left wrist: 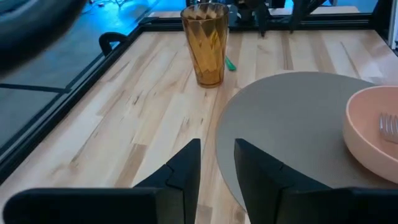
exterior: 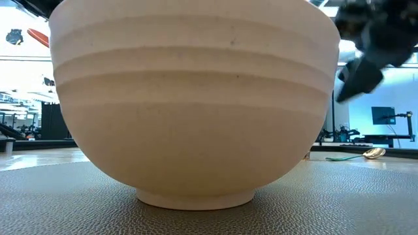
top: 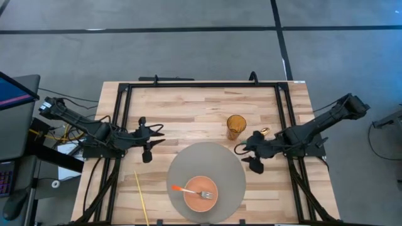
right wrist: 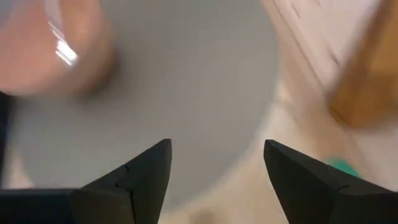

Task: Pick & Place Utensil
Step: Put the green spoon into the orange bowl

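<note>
A pink bowl [top: 201,191] stands on a round grey mat [top: 220,160] at the table's near middle. A fork with an orange handle [top: 179,188] lies across the bowl, tines inside; the tines also show in the left wrist view [left wrist: 388,127]. An amber glass [top: 236,125] stands upright beyond the mat. A gold spoon [top: 265,131] with a green handle [exterior: 343,157] lies on the wood beside the glass. My right gripper [top: 252,157] is open and empty over the mat's right edge, just near of the spoon. My left gripper [top: 151,141] waits left of the mat, fingers a narrow gap apart, empty.
A thin yellow stick [top: 141,198] lies on the wood near the front left. A black frame [top: 201,85] runs along the table's far edge and both sides. Bare wood lies between the left gripper and the glass [left wrist: 205,43].
</note>
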Robot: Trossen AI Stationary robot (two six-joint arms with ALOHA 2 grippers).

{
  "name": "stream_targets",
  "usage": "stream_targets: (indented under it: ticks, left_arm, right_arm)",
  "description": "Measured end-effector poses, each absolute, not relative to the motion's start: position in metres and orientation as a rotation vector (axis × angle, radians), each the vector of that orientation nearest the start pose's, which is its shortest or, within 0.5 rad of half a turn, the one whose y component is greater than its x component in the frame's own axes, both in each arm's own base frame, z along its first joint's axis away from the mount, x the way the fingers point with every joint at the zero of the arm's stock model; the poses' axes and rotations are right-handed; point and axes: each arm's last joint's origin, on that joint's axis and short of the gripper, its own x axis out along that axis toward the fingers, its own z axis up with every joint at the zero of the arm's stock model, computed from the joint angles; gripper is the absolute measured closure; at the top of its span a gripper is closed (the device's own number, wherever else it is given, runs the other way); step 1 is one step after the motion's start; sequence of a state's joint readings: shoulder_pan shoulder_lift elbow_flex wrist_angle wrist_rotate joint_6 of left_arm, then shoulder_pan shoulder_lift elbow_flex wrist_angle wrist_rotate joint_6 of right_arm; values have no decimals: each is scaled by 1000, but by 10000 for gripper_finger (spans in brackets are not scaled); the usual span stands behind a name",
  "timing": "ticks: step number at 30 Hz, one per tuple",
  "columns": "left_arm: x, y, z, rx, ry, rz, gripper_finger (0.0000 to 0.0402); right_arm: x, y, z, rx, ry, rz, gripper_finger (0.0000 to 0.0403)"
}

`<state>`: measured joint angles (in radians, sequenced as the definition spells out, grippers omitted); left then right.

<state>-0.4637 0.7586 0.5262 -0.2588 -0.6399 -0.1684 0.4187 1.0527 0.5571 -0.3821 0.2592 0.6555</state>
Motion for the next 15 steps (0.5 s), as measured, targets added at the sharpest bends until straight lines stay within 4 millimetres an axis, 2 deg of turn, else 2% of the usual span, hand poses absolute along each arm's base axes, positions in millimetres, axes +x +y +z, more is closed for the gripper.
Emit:
stream_targets:
  ticks: [8,15]
  left_arm:
    - [152,-57,246,81,384,206,302]
    - [153,-57,246,91,380,203,302]
  right_arm:
    - [161,44,177,250,1108,-337,154]
    - [162,24,170,187,1157,-425,154]
